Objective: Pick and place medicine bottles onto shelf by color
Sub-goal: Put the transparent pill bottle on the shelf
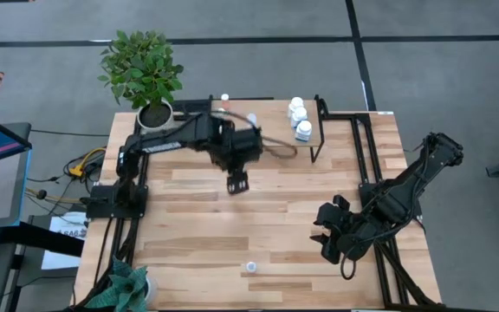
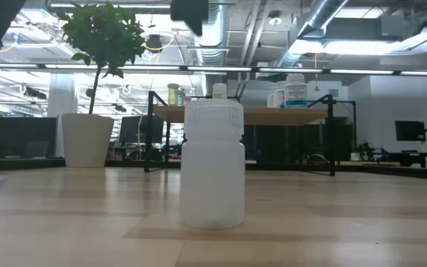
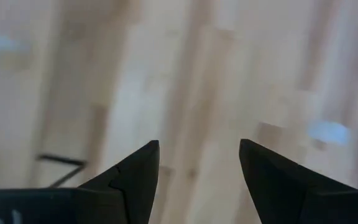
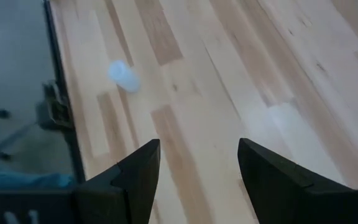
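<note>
A stubby white medicine bottle [image 1: 251, 267] stands upright on its base near the table's near edge; it fills the foreground of the low view [image 2: 213, 163]. The shelf [image 2: 258, 115] stands at the far edge on thin black legs [image 1: 320, 130]. Three white bottles [image 1: 300, 118] stand on its right end, with thinner vials [image 1: 251, 120] further left. My left gripper [image 1: 236, 182] hangs open over the bare table middle, in front of the shelf, fingers [image 3: 199, 146] empty. My right gripper [image 1: 326, 247] is moving, open [image 4: 199, 144], at the right, and the lone bottle [image 4: 123, 74] shows beyond it.
A white pot with a leafy plant [image 1: 155, 113] stands at the far left corner beside the shelf. A smaller plant [image 1: 128, 286] sits at the near left corner. Bare wood lies between the lone bottle and the shelf.
</note>
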Available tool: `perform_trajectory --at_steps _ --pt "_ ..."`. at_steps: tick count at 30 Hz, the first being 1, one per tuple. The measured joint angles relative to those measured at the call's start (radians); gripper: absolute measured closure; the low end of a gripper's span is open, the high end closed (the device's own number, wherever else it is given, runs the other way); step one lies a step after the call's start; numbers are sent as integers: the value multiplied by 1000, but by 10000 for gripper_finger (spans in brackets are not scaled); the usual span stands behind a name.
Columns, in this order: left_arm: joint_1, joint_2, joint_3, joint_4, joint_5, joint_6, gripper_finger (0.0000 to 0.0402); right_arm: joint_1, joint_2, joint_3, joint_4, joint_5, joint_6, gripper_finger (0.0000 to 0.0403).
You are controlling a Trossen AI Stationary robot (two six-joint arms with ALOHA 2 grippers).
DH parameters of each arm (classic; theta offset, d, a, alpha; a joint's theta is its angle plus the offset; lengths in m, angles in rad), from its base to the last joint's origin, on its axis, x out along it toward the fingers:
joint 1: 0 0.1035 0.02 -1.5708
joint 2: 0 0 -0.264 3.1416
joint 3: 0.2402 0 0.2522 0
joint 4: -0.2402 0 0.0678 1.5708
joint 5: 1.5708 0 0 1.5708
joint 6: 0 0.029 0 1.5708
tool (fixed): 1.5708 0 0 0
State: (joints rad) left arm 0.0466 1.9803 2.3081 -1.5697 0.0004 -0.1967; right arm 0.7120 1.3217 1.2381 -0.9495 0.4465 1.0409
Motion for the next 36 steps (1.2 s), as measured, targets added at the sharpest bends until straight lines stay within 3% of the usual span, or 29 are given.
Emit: perform_trajectory --at_steps 4,10,15,18,22,29,32,36 --pt "-106 -19 0 -2 44 50 193 -49 23 0 126 -42 -22 163" --pt "-268 -63 -1 -1 33 97 193 -105 129 2 440 -183 -221 163" --pt "-398 -122 -3 -2 13 106 193 -147 254 15 622 -267 -257 163" --pt "-472 -170 -3 -2 1 105 193 -168 326 66 629 -316 -245 163" --pt "-562 -225 -3 -1 -107 88 193 -194 426 164 632 -372 -249 163" --pt "-689 -327 -14 2 -201 -11 193 -231 534 374 545 -391 -310 163" --pt "-753 -407 -106 2 -297 -66 193 -238 545 443 470 -393 -316 163" --pt "-818 -554 -341 1 -431 -215 193 -238 544 481 402 -394 -317 163"
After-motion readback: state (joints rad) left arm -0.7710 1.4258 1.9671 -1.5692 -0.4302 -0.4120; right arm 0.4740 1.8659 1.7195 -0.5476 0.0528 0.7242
